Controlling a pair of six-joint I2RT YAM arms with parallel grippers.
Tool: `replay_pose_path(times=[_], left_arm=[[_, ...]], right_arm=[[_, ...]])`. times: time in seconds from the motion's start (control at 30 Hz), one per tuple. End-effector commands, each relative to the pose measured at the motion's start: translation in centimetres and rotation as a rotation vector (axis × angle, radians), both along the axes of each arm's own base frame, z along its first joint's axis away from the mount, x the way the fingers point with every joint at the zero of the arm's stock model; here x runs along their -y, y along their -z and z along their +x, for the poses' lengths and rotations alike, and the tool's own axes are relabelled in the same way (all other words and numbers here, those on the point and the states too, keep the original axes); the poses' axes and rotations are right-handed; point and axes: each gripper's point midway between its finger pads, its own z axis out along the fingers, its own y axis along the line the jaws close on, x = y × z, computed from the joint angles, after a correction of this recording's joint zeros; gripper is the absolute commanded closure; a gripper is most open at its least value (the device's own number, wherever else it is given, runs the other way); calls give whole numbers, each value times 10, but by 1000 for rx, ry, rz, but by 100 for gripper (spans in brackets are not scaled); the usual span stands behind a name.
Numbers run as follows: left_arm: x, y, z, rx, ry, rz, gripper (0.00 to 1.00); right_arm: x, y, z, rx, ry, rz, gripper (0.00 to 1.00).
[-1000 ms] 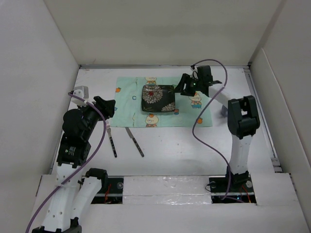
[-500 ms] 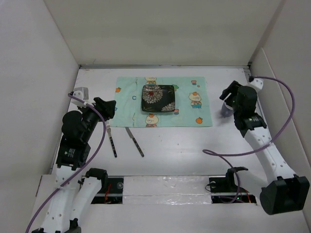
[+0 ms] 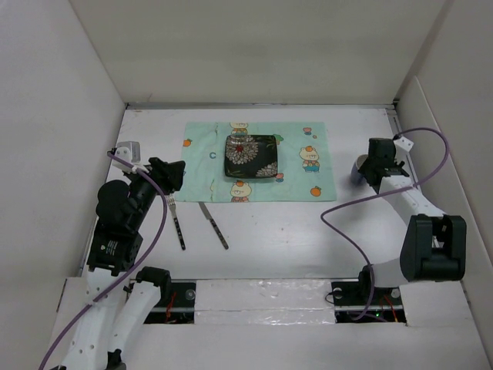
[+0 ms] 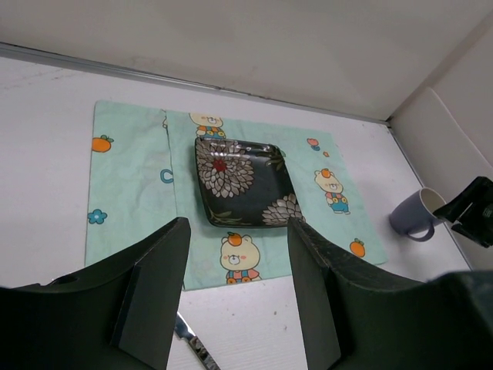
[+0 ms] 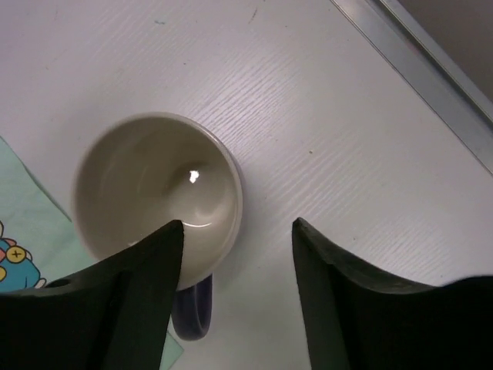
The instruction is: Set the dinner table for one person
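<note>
Right gripper (image 5: 237, 225), fingers apart, hovers over mug (image 5: 154, 177) on the table (image 3: 269, 223) just right of mat (image 3: 296, 173), likely to grab it; left gripper (image 4: 239, 223) hangs open near fork (image 3: 176, 220).

one each: mat (image 3: 300, 182), plate (image 3: 250, 156), mug (image 4: 412, 217), fork (image 3: 178, 225), knife (image 3: 214, 227)

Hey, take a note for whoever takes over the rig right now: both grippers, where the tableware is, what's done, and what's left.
Left gripper: open, empty, near the left edge of the bear mat.
Right gripper: open, poised over the mug, not gripping it.
Plate sits on the bear mat on the dinner table. Fork and knife lie on bare table in front of the mat. The mug stands upright off the mat's right edge.
Done: mat and plate placed.
Left, probably: set cutlery beside the plate and put the mug in place.
</note>
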Motion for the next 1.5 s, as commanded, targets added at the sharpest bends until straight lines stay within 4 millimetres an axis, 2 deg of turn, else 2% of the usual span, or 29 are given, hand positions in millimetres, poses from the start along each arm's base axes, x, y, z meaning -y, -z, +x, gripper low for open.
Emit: replay_pose_path(times=[0.0,0.03,0.07,0.13,0.17,0.2,0.27,0.33,0.37,0.4,0.43,0.47,0.5,0.53,0.57,0.6,0.67,0.7,0.77,0.8,0.83,0.9,0.93,1.0,1.03,1.17,1.27,1.3,1.47], left_arm=[[0,-14,-2,57,-1,-4,50],[0,-14,-2,55,1,-4,50],[0,-13,-1,54,-1,-3,50],[0,-12,0,48,1,-2,50],[1,-12,0,51,4,-3,50],[1,-11,0,48,5,-2,50],[1,-9,2,38,4,1,50],[3,-6,3,28,13,5,50],[3,-7,3,31,12,4,50],[3,-8,3,32,10,4,50],[2,-7,4,31,6,4,50],[1,-5,5,25,0,7,50],[1,-5,6,22,-2,8,50],[1,-3,7,14,-2,12,50],[0,-2,8,12,-6,14,50],[0,-2,8,14,-8,12,50],[-3,-2,10,16,-23,12,50],[-3,-1,10,13,-22,12,50],[-4,3,12,-6,-23,16,50],[-4,3,13,-5,-26,16,50],[-4,3,13,-3,-26,15,50],[-7,5,15,-9,-37,18,50],[-7,7,16,-18,-37,18,50],[-9,7,17,-15,-41,17,50],[-8,6,17,-12,-40,16,50],[-8,9,18,-26,-41,21,50],[-10,8,19,-19,-50,20,50],[-10,9,19,-24,-50,21,50],[-11,11,20,-31,-58,26,50]], right_arm=[[14,-15,21,81,47,18,46],[17,-10,26,80,52,26,60],[16,-9,26,81,45,32,69],[20,-8,30,88,60,39,84],[24,-13,29,100,75,26,94],[26,-19,31,126,85,16,99],[29,-40,29,189,100,2,100],[23,-72,41,306,37,-6,100],[17,-78,44,324,4,15,100],[13,-95,54,370,-41,5,100],[-4,-102,63,379,-106,15,100],[-19,-120,82,401,-177,24,100],[-30,-118,87,355,-214,14,100],[-51,-124,98,356,-269,9,100],[-61,-149,113,401,-298,1,100],[-68,-128,125,325,-324,-1,100],[-89,-126,144,294,-412,15,100],[-91,-122,160,259,-422,17,100],[-112,-120,175,246,-475,11,100],[-111,-134,184,256,-480,-8,100],[-119,-118,193,215,-501,-13,100],[-123,-115,200,179,-514,-32,100],[-124,-115,210,183,-517,-42,100],[-127,-114,217,178,-535,-39,100],[-135,-122,221,194,-551,-41,100],[-135,-103,237,148,-553,-53,100],[-135,-100,247,150,-549,-59,100],[-136,-89,252,139,-550,-58,100],[-138,-74,262,112,-549,-50,100]])
